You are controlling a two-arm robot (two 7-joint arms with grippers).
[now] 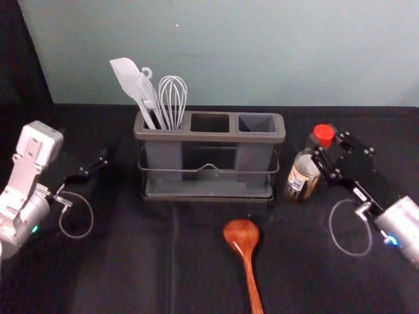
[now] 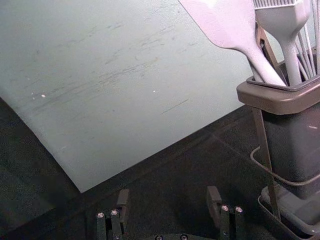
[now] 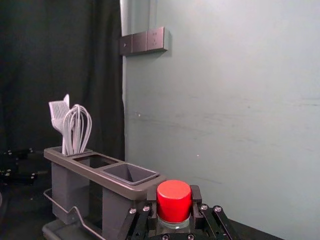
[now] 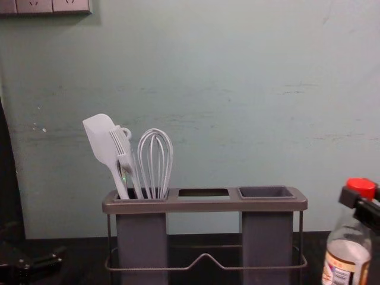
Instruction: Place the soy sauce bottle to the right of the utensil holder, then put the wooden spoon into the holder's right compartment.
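Note:
My right gripper (image 1: 325, 157) is closed around the neck of the soy sauce bottle (image 1: 302, 175), just right of the utensil holder (image 1: 209, 136). In the right wrist view the gripper (image 3: 174, 210) has the bottle's red cap (image 3: 174, 201) between its fingers. The chest view has the bottle (image 4: 347, 255) nearly upright, beside the holder (image 4: 205, 205) with a gap between them; its base is cut off there. The wooden spoon (image 1: 243, 239) lies in front of the holder, bowl toward it. My left gripper (image 1: 91, 171) is at the left; its wrist view has the gripper (image 2: 167, 202) open, holding nothing.
A white spatula (image 4: 101, 139), a brush (image 4: 123, 155) and a whisk (image 4: 155, 160) stand in the holder's left compartment. The middle and right compartments have nothing standing in them. Behind the black-covered table (image 1: 131, 261) rises a pale wall (image 1: 262, 52).

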